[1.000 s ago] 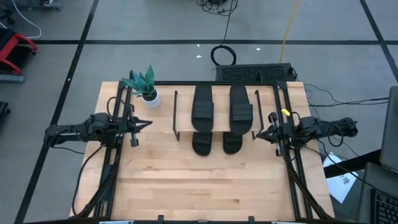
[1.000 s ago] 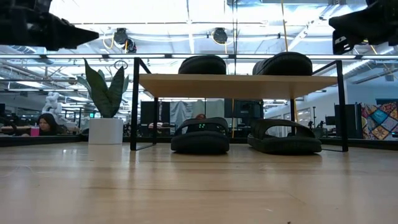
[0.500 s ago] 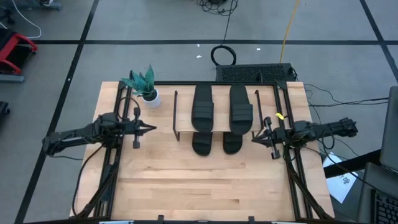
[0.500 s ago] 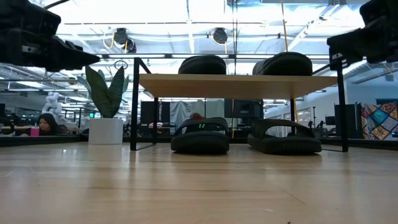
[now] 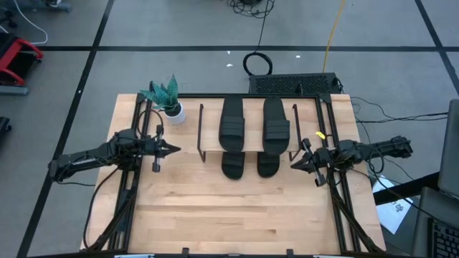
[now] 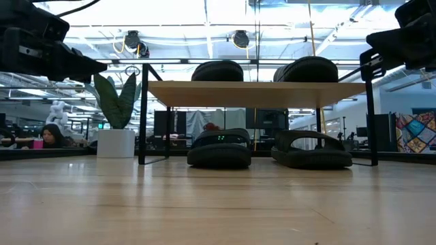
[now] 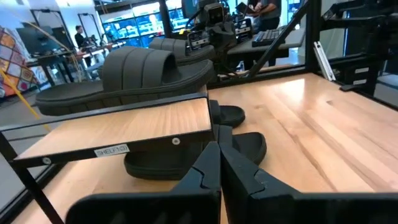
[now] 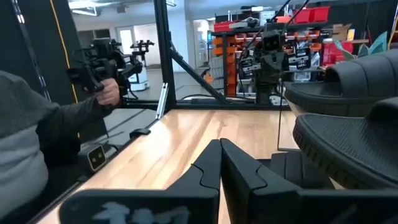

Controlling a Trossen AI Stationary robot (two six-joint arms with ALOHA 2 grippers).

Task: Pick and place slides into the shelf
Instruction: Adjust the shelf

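Two slides (image 5: 233, 122) are seen on the shelf (image 5: 204, 136) near the bench's far edge and two beneath, long axes front-to-back, flanked by the empty, fully closed left gripper (image 5: 173, 150) and right gripper (image 5: 294, 163), the right one nearer.

We see bright ceiling lights (image 6: 204, 17) glaring at the top of the low view; the table (image 6: 218, 204) up close looks blurry.

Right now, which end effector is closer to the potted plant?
Left. The left end effector sits just in front of the potted plant, shut and empty; the right end effector is by the shelf's right end, also shut.
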